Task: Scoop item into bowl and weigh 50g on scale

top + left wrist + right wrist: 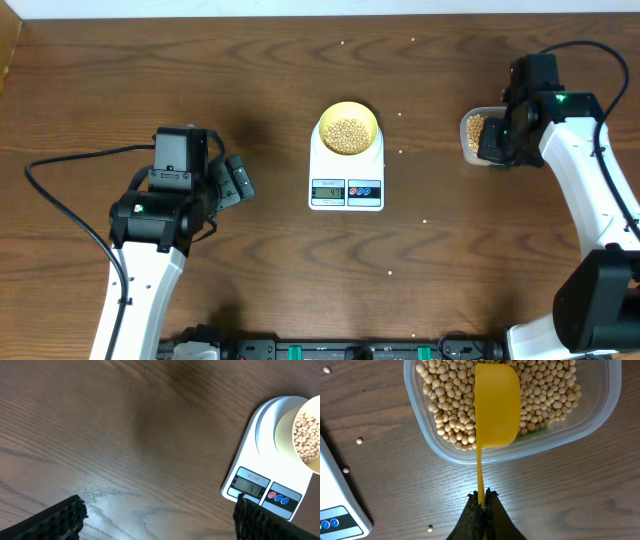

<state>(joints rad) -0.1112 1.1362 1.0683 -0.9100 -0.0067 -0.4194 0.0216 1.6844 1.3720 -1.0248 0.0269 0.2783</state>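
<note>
The scale (346,170) lies near the middle of the table (200,80), its long axis running near to far, with the grey display and three round buttons on the near edge. The pale-yellow bowl (325,118) sits on its far half and holds a shallow layer of beans (348,135). The display digits are lit but too blurred to read surely. To the right, well apart from the scale, stands a clear container (545,442) filled with more of the same beans. The right gripper (481,497) is pinched tight on the thin handle of a bright yellow scoop (496,405). The scoop's long axis runs straight out from the jaws, and its head lies over the beans inside the container. The left gripper (157,517) hangs over bare wood to the left of the scale, jaws spread wide with nothing between them, its fingers (55,520) pointing toward the scale's near left corner. The table is dark brown wood with a strong grain, and a few loose beans (402,151) are scattered around the scale and toward the far side. A pale strip runs along the far edge, and a black rail with green parts lines the near edge.
</note>
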